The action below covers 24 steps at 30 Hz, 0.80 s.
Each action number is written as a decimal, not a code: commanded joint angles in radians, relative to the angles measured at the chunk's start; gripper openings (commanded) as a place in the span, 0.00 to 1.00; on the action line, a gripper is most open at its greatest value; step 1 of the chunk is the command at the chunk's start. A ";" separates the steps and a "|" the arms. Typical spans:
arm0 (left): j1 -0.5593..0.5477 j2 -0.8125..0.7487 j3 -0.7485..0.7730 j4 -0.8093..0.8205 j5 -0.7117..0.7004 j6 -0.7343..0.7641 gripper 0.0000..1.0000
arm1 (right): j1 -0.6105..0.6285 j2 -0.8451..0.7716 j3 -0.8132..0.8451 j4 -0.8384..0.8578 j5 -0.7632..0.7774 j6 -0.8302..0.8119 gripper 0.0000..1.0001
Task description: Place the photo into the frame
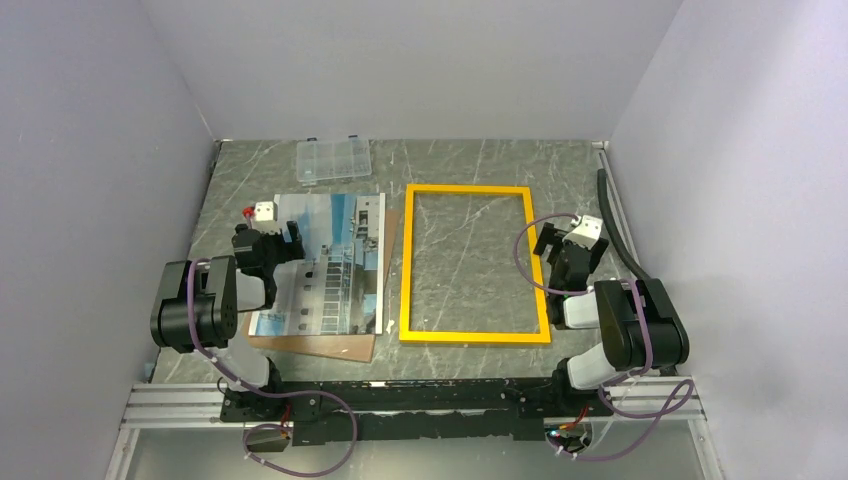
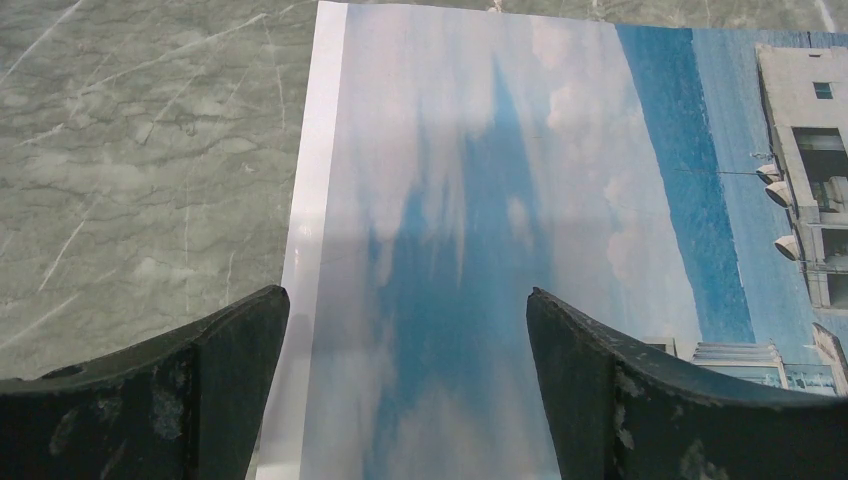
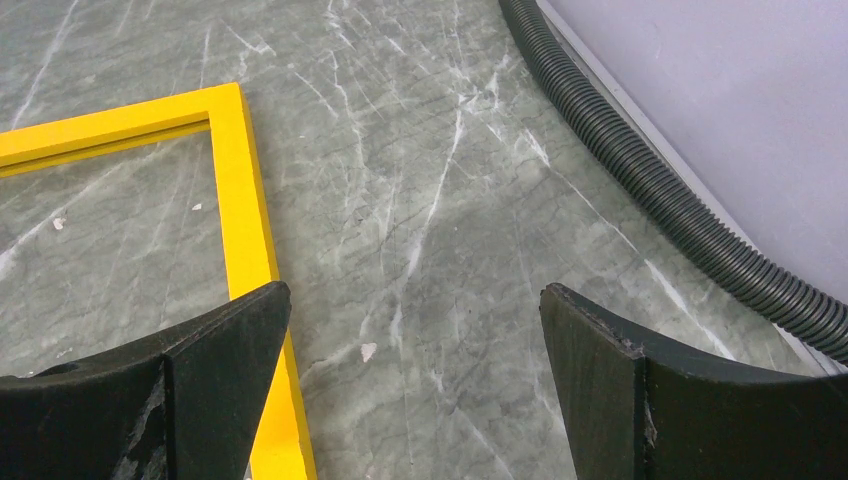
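While left tool (image 2: 408, 300) hovers apart over photo (image 2: 480, 200) | right tool (image 3: 415, 295) apart beside frame (image 3: 245, 200)

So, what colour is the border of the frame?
Bright yellow-orange; the frame shows best in the top view.

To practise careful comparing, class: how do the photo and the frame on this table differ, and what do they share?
The photo is a solid printed sheet of sky and building; the frame is only a yellow border with the table showing through. The photo lies on a brown board; the frame lies straight on the table. Both are flat rectangles of similar size.
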 commanded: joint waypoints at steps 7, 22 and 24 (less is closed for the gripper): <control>-0.005 0.000 0.017 0.018 -0.004 0.007 0.95 | -0.002 -0.008 0.011 0.045 -0.010 -0.004 1.00; 0.009 -0.099 0.185 -0.374 -0.011 0.002 0.95 | 0.049 -0.183 0.158 -0.320 0.043 -0.042 1.00; 0.010 -0.107 0.279 -0.543 -0.010 0.027 0.95 | 0.066 -0.249 0.199 -0.402 0.070 0.004 1.00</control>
